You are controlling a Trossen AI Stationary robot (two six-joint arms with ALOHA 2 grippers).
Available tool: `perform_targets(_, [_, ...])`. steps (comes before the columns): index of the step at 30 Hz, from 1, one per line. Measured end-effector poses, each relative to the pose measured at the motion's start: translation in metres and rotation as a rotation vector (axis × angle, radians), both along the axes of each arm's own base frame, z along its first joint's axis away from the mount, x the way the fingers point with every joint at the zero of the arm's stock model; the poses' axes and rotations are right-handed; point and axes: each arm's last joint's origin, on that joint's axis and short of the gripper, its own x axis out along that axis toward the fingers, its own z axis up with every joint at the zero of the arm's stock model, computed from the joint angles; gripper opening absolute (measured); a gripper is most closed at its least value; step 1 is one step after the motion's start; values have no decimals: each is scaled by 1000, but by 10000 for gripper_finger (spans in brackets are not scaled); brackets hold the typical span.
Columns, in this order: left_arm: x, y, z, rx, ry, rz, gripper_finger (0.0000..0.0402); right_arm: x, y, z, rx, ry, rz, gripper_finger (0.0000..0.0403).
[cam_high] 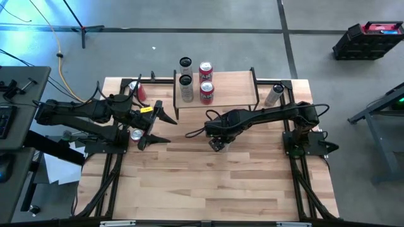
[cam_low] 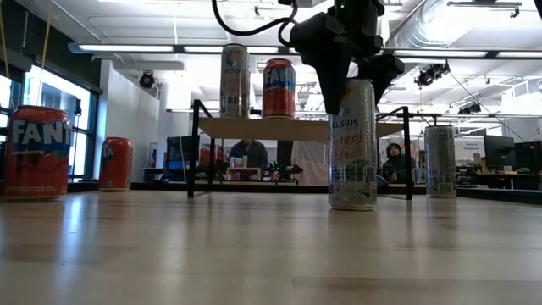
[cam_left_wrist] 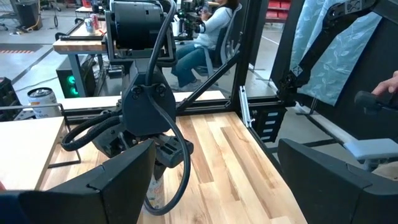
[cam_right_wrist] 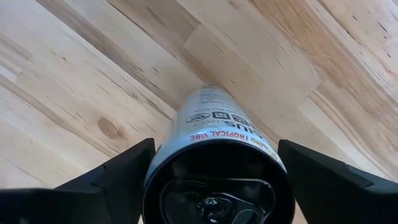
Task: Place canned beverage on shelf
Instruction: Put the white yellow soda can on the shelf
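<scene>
- Tall slim can (cam_low: 352, 144): white-silver metal cylinder, smooth printed wall, stood upright on the table (cam_high: 208, 183) just in front of the shelf (cam_high: 230, 94), a little right of the table's middle.
- Seen from the right wrist, dark recessed lid and rounded rim of that can (cam_right_wrist: 217, 180) sat between the two dark fingers (cam_right_wrist: 112, 180), one flank on each side, a sliver of gap showing at either wall.
- Right gripper (cam_low: 349, 72), matte black and angular, hung directly over the can top, fingers spread and released around it rather than clenched.
- Shelf: pale wooden plank on thin black metal legs; carried two slim silver cans (cam_high: 185, 81) on its left part and two shorter red cans (cam_high: 206, 82) beside them.
- Another silvery can (cam_high: 274, 94) stood on the table just right of the shelf.
- Red Fanta can (cam_low: 35, 152) and a second red can (cam_low: 116, 163) stood at the left in the low view.
- Left gripper (cam_high: 161, 128) hovered over the table's left side, fingers wide apart, nothing held.
- Table: light butcher-block planks with visible grain and knots.
</scene>
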Motion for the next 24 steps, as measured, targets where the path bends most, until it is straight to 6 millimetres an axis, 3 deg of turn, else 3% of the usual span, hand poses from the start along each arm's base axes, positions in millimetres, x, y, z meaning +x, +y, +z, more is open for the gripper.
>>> perform_targets(11, [0, 0, 0, 0, 0, 0, 328, 0, 0, 0, 6, 0, 7, 252])
perform_targets(24, [0, 0, 0, 0, 0, 0, 328, 0, 0, 0, 9, 0, 8, 252])
